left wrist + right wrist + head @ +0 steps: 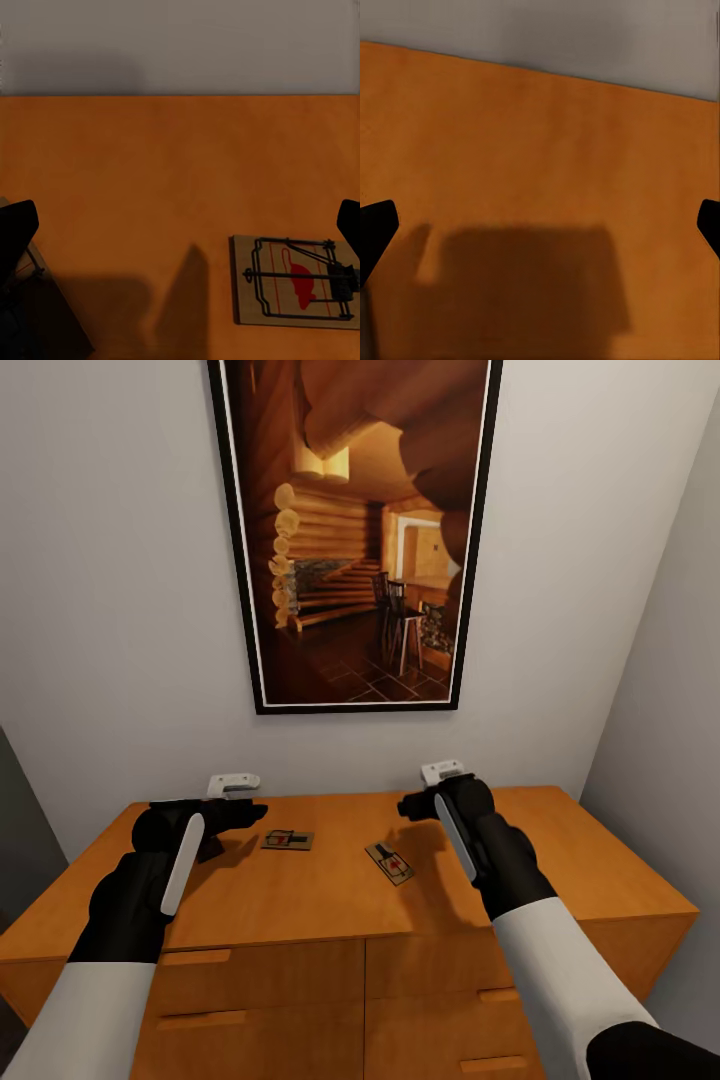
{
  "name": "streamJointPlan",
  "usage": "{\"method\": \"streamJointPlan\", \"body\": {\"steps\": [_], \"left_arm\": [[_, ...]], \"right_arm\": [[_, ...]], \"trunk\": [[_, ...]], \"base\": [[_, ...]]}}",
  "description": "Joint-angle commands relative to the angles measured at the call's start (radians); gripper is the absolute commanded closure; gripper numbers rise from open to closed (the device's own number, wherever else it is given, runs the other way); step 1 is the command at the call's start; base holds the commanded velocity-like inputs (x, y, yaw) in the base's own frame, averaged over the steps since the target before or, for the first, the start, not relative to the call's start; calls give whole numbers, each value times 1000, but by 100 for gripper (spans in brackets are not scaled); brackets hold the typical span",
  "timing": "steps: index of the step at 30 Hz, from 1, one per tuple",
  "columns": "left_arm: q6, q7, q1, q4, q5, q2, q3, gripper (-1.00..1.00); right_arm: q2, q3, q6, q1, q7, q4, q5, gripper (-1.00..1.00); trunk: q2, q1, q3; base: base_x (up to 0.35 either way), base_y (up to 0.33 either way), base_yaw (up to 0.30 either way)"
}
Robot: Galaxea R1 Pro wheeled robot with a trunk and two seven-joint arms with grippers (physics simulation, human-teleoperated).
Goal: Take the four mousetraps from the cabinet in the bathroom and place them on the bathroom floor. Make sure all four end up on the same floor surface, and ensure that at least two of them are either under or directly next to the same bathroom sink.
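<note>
Two mousetraps lie on the cabinet top (300,905): one (287,840) just right of my left gripper (222,822), the other (390,862) left of and slightly nearer than my right gripper (420,807). In the left wrist view one mousetrap (296,281) lies near one fingertip. The shadowed corner of another mousetrap (45,311) sits under the opposite fingertip (19,232). The left gripper (180,232) is open and holds nothing. The right gripper (540,229) is open over the bare orange-brown cabinet top (540,150).
A large framed picture of a log-cabin room (355,530) hangs on the grey wall right behind the cabinet. A side wall (670,660) closes in on the right. Drawer fronts with bar handles (195,958) face me below the top.
</note>
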Motion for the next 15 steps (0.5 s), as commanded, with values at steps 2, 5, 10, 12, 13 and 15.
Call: {"method": "streamJointPlan", "body": {"steps": [2, 5, 10, 12, 13, 15], "left_arm": [[4, 0, -1, -1, 5, 0, 1, -100], [4, 0, -1, -1, 5, 0, 1, -100], [4, 0, -1, -1, 5, 0, 1, -100], [4, 0, -1, -1, 5, 0, 1, -100], [4, 0, -1, -1, 5, 0, 1, -100], [4, 0, -1, -1, 5, 0, 1, -100]], "right_arm": [[0, 2, 4, -1, -3, -7, 3, -100], [2, 3, 4, -2, -4, -27, 9, -100], [3, 4, 4, -2, -5, -42, 6, -100], [3, 3, 4, -2, -5, -45, 4, -100], [3, 3, 4, -2, -5, -45, 4, -100], [4, 2, 4, -2, -5, -46, 4, -100]], "trunk": [[-1, 0, -1], [-1, 0, -1], [-1, 0, 0], [-1, 0, 0], [-1, 0, 0], [-1, 0, 1]], "base": [[0, 0, 0], [0, 0, 3], [0, 0, 106], [0, 0, 202], [0, 0, 211], [0, 0, 232]]}}
